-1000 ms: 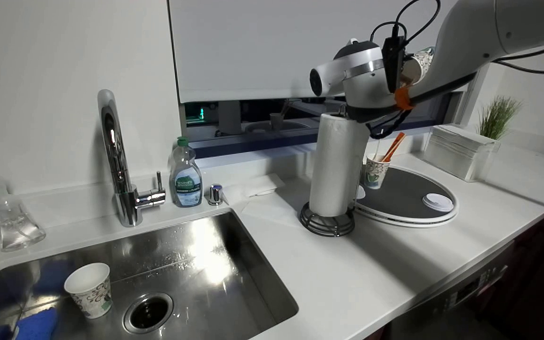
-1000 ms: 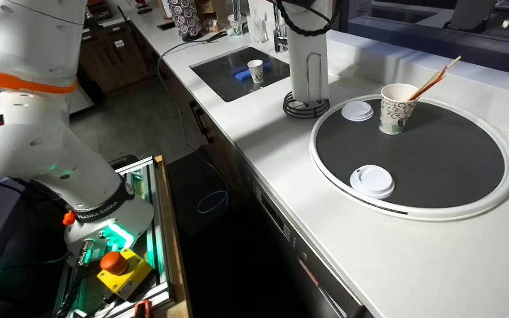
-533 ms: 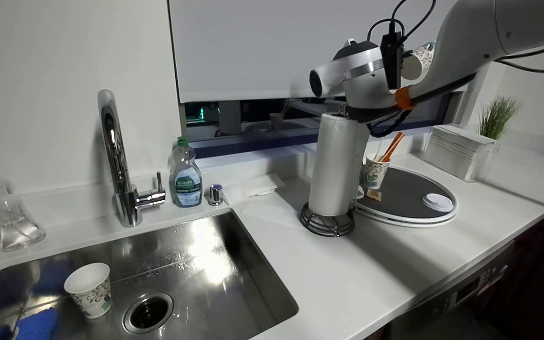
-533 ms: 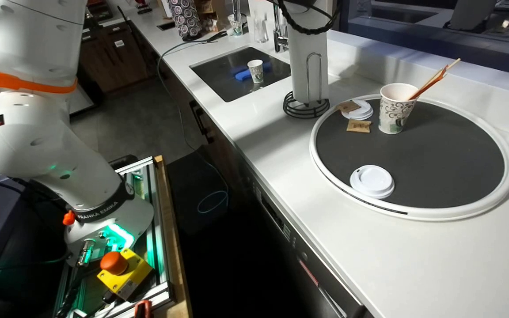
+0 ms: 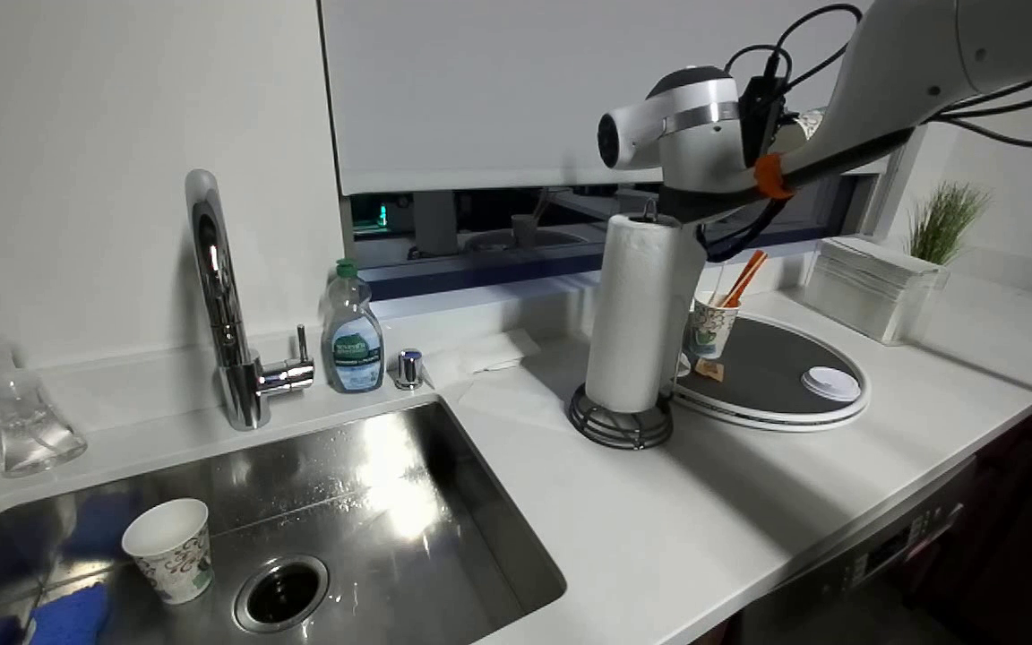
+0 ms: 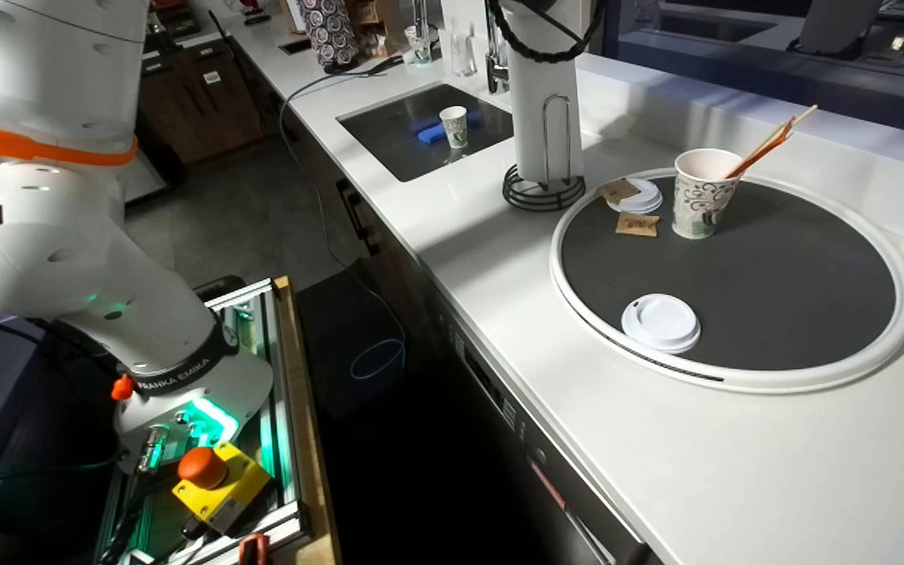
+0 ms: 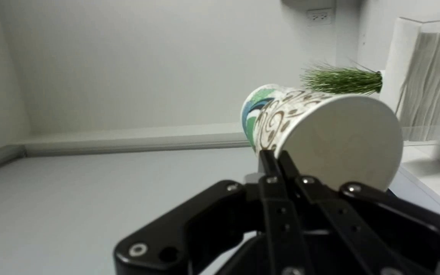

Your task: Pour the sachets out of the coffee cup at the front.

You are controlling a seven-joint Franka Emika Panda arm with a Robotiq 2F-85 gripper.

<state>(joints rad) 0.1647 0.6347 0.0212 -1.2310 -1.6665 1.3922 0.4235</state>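
The coffee cup (image 7: pixel 342 141) is a white paper cup with a brown swirl and green-blue print. My gripper (image 7: pixel 276 156) is shut on its rim, one finger outside the wall and the other inside. It lies on its side, and its mouth faces the wrist camera with no sachets showing inside. In an exterior view the cup (image 5: pixel 809 124) hangs high above the counter, partly behind the arm. Below, on the dark turntable, are two brown sachets: one sachet (image 6: pixel 637 225) lies flat, and another sachet (image 6: pixel 618 191) rests against the white lids.
An upright paper cup with stirrers (image 6: pixel 701 205) stands on the turntable (image 6: pixel 766 298), with white lids (image 6: pixel 661 322) near the edge. Beside it stands the paper towel roll (image 5: pixel 637 313). The sink (image 5: pixel 364 555) holds another paper cup (image 5: pixel 174 551). A napkin holder (image 5: pixel 874 287) is farther along the counter.
Two sachets have dropped onto the turntable within the last second. The wrist has since risen slightly and shifted right in an exterior view, the tilted cup still in the gripper.
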